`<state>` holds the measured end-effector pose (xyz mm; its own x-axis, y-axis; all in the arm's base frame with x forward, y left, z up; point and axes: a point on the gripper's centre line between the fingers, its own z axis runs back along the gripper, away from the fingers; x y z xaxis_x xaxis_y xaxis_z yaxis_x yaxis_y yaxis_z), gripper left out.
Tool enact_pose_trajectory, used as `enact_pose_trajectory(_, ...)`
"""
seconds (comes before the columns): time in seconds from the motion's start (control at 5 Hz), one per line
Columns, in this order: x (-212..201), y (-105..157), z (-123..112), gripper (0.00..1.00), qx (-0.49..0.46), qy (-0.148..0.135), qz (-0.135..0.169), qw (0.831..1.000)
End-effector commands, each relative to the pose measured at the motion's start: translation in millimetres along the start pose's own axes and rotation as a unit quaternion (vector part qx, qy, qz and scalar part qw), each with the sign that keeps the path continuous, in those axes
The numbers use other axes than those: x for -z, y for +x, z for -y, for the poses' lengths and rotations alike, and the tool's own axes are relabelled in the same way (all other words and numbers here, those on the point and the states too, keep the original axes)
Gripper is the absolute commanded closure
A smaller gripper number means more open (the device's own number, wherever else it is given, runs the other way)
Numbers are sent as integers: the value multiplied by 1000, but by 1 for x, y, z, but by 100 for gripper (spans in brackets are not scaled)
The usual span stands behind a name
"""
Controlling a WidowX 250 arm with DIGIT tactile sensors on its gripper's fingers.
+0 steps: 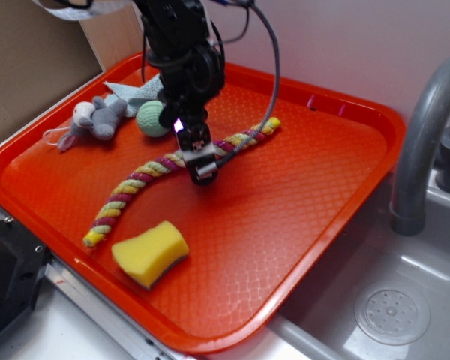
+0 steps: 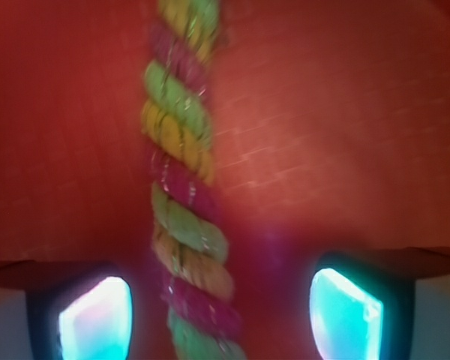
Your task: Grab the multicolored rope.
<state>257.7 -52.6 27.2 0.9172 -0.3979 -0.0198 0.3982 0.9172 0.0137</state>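
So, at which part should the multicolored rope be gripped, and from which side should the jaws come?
Grip the multicolored rope near its middle, coming straight down from above. It lies flat on the red tray, and in the wrist view it runs between the open jaws of the gripper, so they would probably close across its width.

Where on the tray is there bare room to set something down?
The red tray is bare across its right half, between the multicolored rope and the rim by the sink. Its far-left corner is crowded: plush mouse, knitted ball, cloth. The yellow sponge lies toward the near edge.
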Motion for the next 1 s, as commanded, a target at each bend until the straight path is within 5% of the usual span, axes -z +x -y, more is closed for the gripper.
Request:
enact_pose_trajectory(0.0, 6, 11, 6, 46, 21, 16, 5, 1000)
enact_pose_trajectory(0.2, 6, 10, 4, 100, 18, 16, 4, 1000)
enact_pose_trajectory(0.6, -12, 5, -3, 100, -7, 37, -2, 999)
enact_pose_trajectory(0.8, -61, -4, -23, 100, -101, 52, -6, 994)
